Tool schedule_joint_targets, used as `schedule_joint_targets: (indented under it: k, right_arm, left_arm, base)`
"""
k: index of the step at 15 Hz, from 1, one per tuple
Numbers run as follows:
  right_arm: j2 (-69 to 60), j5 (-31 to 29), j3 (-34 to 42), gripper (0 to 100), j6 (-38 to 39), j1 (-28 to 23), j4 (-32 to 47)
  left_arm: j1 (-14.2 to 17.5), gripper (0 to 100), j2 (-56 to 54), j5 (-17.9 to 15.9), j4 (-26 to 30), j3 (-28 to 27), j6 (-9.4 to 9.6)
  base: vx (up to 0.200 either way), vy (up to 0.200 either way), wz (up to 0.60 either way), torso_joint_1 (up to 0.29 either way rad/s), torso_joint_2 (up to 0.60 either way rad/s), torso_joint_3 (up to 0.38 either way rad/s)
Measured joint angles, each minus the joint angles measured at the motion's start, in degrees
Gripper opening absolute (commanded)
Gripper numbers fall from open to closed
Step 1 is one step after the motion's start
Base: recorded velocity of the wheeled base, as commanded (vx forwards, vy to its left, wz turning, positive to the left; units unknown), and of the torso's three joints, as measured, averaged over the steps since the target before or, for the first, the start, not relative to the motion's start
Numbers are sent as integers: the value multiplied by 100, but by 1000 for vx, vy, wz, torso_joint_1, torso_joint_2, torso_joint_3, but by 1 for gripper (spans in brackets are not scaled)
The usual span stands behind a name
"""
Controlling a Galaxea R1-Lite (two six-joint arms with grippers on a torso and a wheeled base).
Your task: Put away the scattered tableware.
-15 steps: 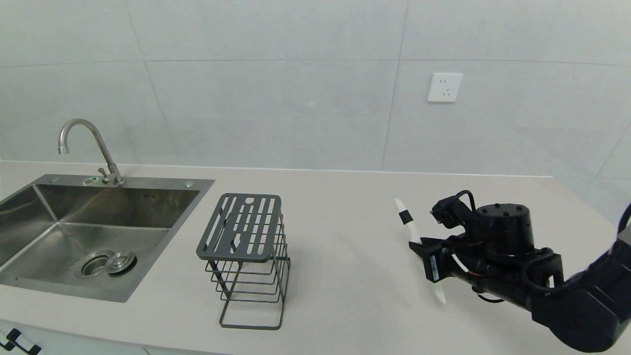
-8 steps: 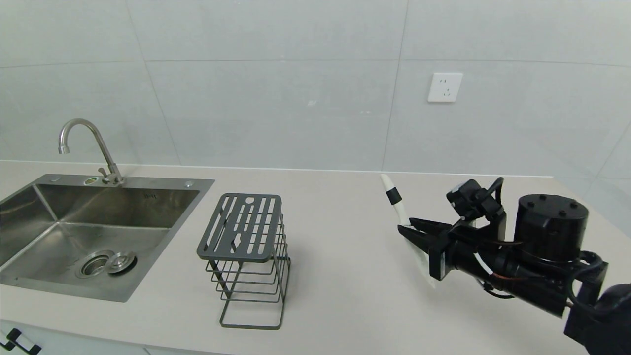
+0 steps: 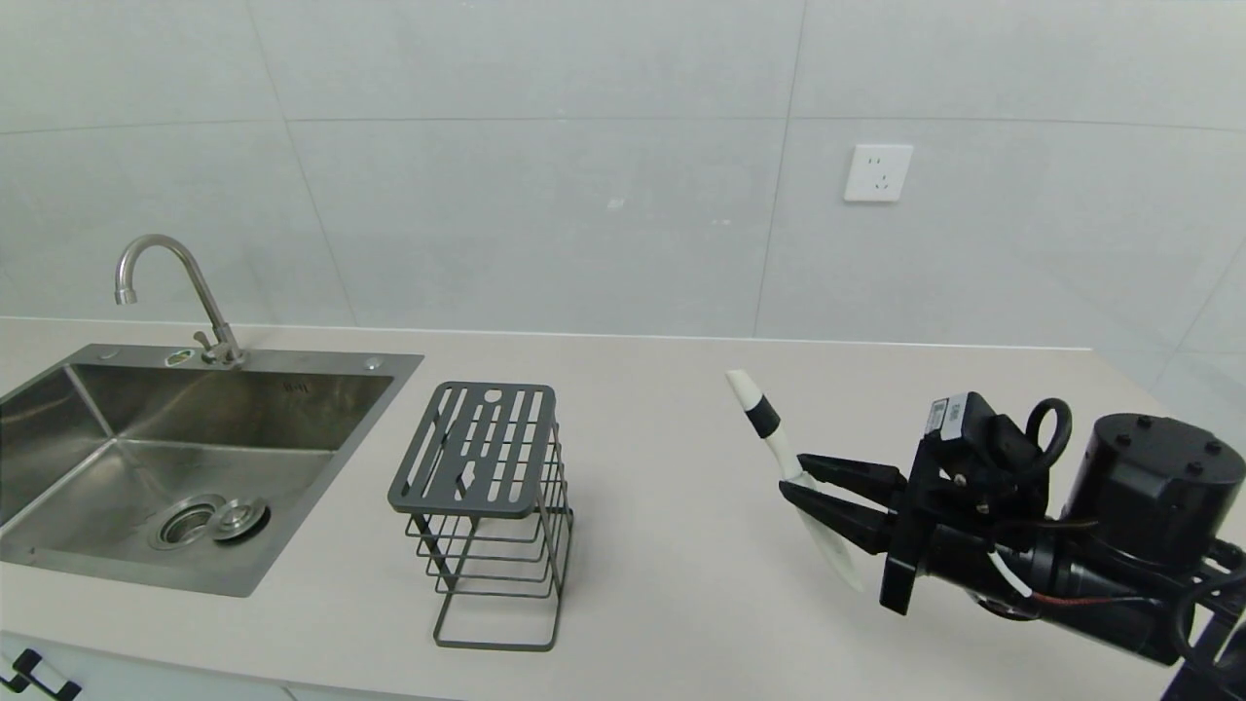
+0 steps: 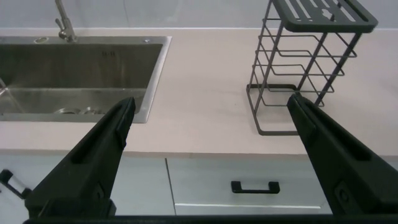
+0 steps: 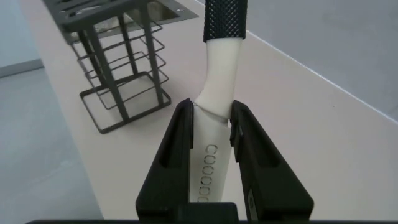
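A kitchen: a steel sink with faucet, countertop and tiled wall.

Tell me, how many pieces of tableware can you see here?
1. A white knife is clamped in the right gripper, over the counter to the right of the rack. More may lie outside these views.
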Motion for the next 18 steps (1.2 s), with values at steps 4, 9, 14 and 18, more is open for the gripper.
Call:
schedule_joint_targets:
  k: [4, 9, 14, 18]
  right_arm:
    - [11, 52, 93, 0, -105, 38, -35]
    - [9, 46, 145, 0, -116, 44, -44]
    - [1, 41, 162, 0, -126, 104, -44]
    - [15, 30, 107, 0, -123, 184, -41]
  left_arm:
    - [2, 100, 0, -49, -35, 0, 88]
    - [2, 100, 0, -143, -20, 0, -123]
    - [-5, 100, 7, 373, -184, -21, -624]
    - [43, 100, 456, 107, -1752, -1317, -724]
  base:
    - [0, 0, 0, 0, 0, 0]
    - [0, 0, 0, 0, 0, 0]
    - [0, 0, 0, 0, 0, 0]
    - [0, 0, 0, 0, 0, 0]
